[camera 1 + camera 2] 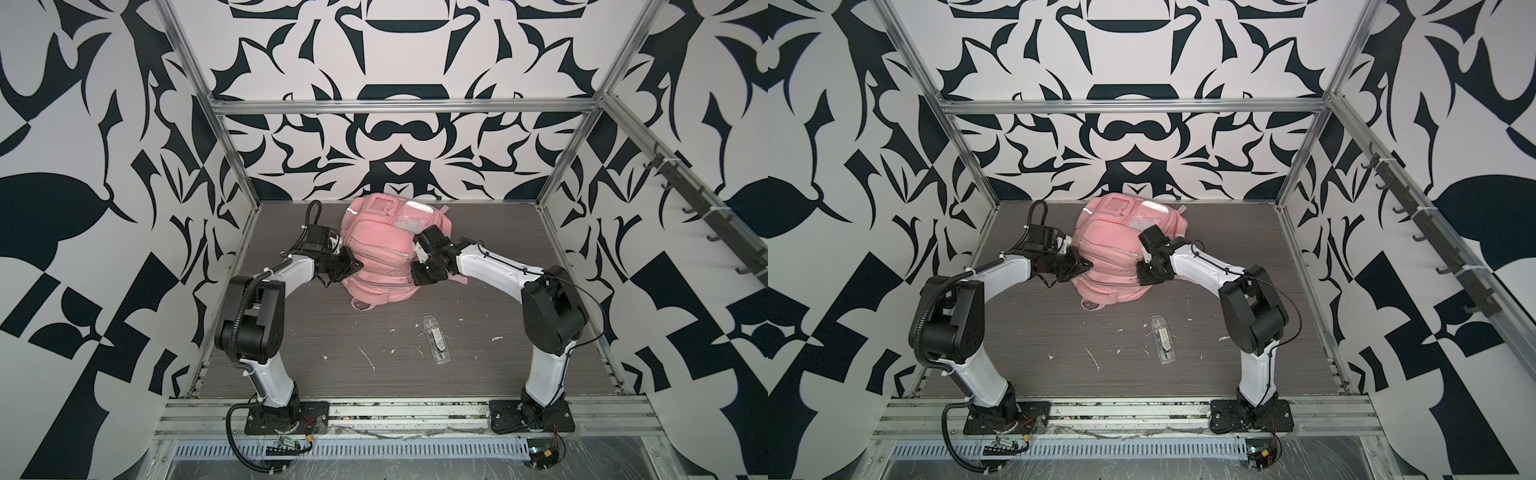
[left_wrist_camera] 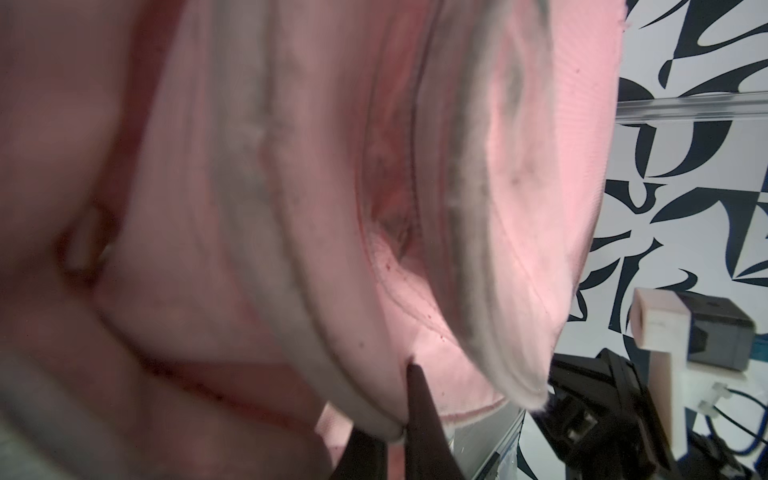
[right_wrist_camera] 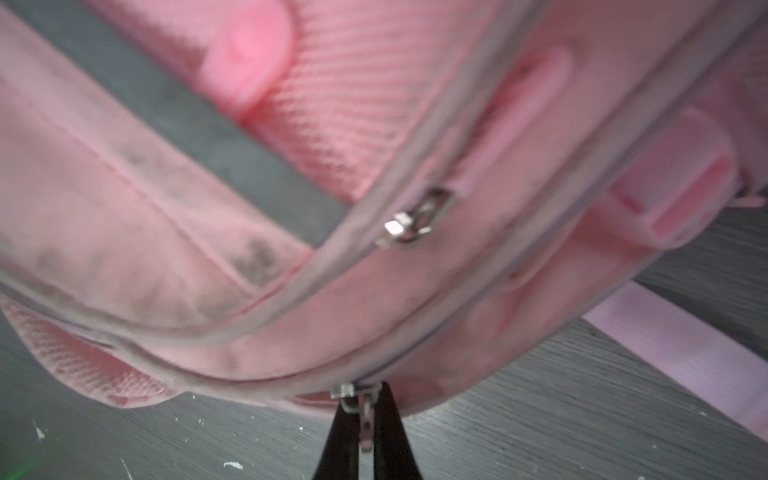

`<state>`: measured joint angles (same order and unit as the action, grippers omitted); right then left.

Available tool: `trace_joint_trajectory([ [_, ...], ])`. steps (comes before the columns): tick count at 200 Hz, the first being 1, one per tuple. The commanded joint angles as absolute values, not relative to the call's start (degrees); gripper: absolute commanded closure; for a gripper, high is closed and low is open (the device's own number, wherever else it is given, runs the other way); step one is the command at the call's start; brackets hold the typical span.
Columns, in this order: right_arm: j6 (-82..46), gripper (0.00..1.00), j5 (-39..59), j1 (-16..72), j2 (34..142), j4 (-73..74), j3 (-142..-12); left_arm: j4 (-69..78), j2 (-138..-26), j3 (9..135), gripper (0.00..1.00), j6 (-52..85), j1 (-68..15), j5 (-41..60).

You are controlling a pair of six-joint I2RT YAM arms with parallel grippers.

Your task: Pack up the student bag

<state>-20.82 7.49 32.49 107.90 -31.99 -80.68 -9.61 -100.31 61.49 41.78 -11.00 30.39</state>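
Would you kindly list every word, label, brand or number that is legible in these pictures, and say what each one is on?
No text is legible in any view.
In the clear case: dark marks on something pale inside, too small to read.
On the student bag: the front patch shows no readable lettering.

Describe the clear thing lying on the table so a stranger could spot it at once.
Find the pink student bag at the back of the dark table. Nearer the front, toward the right arm, a long clear plastic case lies flat, touching nothing. It alone is transparent and loose.
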Motion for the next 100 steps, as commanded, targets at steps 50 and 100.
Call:
trace_joint_trajectory([
  [50, -21.86, 1.00, 6.50, 32.86, 104.07, -33.30, -78.93, -11.65, -102.76, 66.51, 0.97, 40.94, -8.89, 26.54],
  [100, -22.05, 1.00, 6.42, 38.82, 106.09, -32.46, -80.41, -11.16, -104.93, 68.89, 0.68, 42.54, -9.40, 29.52],
])
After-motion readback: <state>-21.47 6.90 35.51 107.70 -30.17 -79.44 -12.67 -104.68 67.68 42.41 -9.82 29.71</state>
